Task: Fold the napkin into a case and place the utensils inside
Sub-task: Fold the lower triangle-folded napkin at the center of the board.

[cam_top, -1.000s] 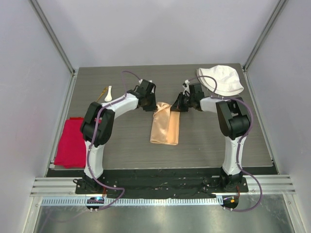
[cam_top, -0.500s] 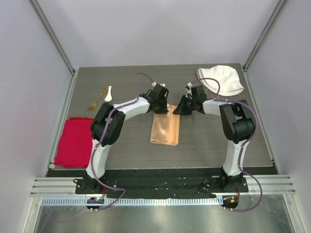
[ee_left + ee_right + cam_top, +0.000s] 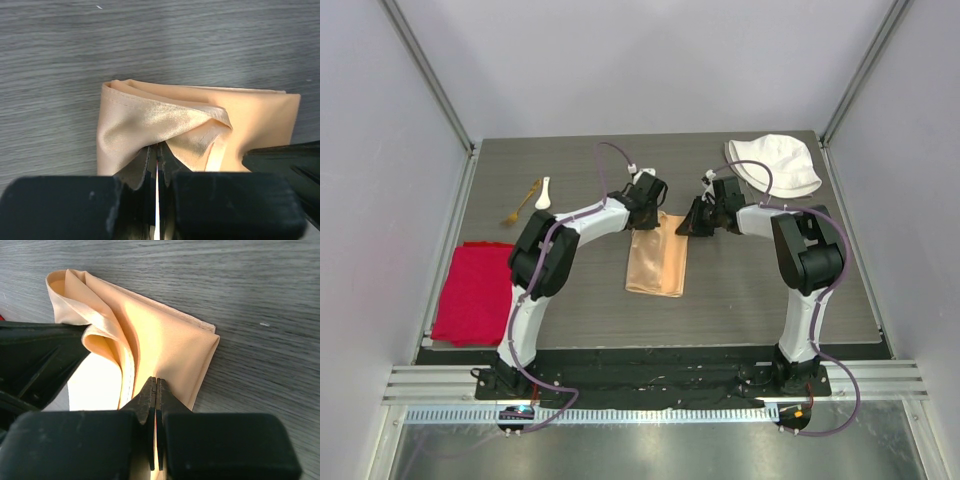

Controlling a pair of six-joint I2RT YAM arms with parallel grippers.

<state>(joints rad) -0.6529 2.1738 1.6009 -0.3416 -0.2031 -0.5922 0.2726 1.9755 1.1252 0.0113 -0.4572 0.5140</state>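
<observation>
As the napkin (image 3: 657, 262) lies folded, left and right jaws clamp shut on its far end.

arms angled inward, left end effector (image 3: 157, 155) clamped, right end effector (image 3: 156, 387) clamped

Peach napkin (image 3: 145, 117) fold tight in left end effector (image 3: 157, 152)

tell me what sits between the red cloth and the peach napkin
In the top view, the elbow of the left arm stands over that stretch; otherwise only bare grey table lies between the red cloth and the napkin.
</observation>
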